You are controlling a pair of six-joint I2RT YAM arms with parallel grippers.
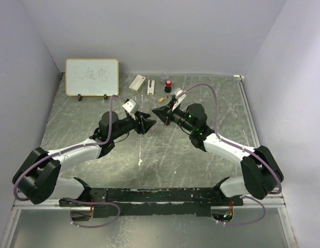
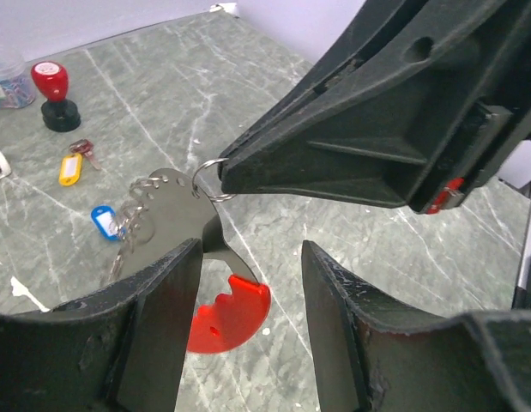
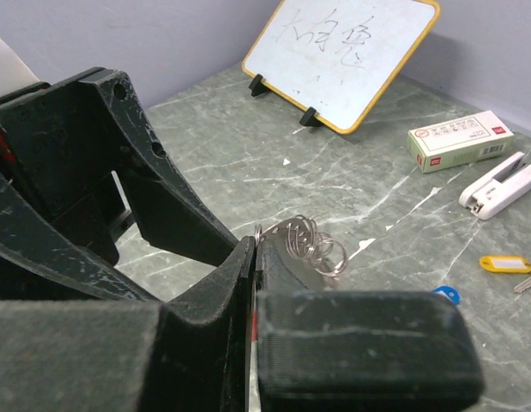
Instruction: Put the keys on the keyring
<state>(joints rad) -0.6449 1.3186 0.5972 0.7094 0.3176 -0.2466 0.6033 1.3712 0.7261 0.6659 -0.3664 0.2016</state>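
Top external view: both arms are stretched from the near edge toward the middle of the worktop (image 1: 175, 155), each bent at the elbow. The left gripper (image 1: 147, 123) is pointed to the right and the right gripper (image 1: 160, 112) to the left, so the two tips are brought almost nose to nose above the surface.

In the left wrist view the left jaws are seen spread, with a clear gap between them. The keyring (image 2: 175, 206) is hung in the air at this gap. Its red tag (image 2: 231, 313) is the lowest part and is partly hidden behind one left finger; whether that finger touches it cannot be told. The right jaws are pressed together on a small silvery ring (image 2: 209, 178) at the top of the keyring, and the whole keyring is carried by this pinch.

The blue key (image 2: 104, 221) and the yellow-tagged key (image 2: 70, 167) are laid on the worktop beyond the keyring, near each other but apart, and free of both grippers.

Farther back a red-and-black cylinder (image 2: 52, 94) is stood beside a clear tub of coloured clips (image 2: 8, 81). A whiteboard (image 1: 91, 76), a white box (image 1: 137, 82) and a white stapler (image 1: 150, 87) are placed along the far side. In the right wrist view much of the scene is blocked by the two grippers.
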